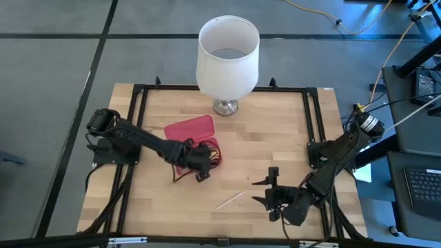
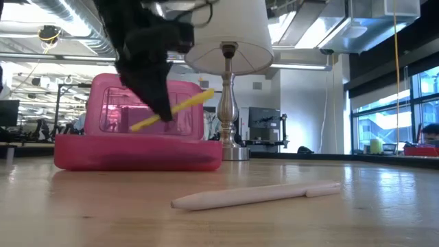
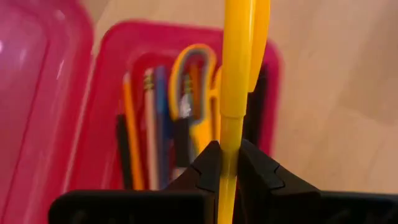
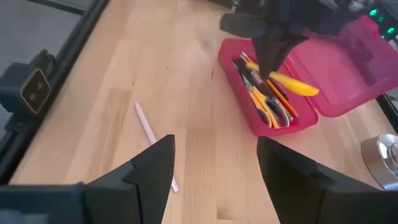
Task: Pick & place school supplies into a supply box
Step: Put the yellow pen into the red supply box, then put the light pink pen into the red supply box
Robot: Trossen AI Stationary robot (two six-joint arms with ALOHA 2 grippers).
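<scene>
The supply box [image 1: 191, 129] is a pink-red case lying open left of the table's middle, with its lid folded back. Its tray [image 3: 186, 30] holds several pens, pencils and yellow-handled scissors [image 3: 198, 93]. My left gripper [image 3: 228, 152] hangs over the tray, shut on a yellow pen [image 3: 236, 62]. A pale pen [image 1: 229, 200] lies flat on the wood near the table's front, between the box and my right gripper [image 1: 269, 191]. That gripper is open, high over the table's near right part, and the right wrist view shows the pale pen [image 4: 151, 135] ahead of it. My left gripper pinches the yellow pen between its two fingers, on the thinner stretch [image 3: 229, 140] toward its lower end. The fingers [image 2: 159, 96] come from above, pointing down, and lie across the pen. The pen [image 2: 185, 106] is lifted clear and tilted, over the open tray.
A tall lamp with a big white shade [image 1: 227, 58] stands on a metal foot [image 1: 226, 107] at the table's far middle, just behind the box. A black frame [image 1: 313, 131] borders the wooden top. Bare wood lies around the pale pen.
</scene>
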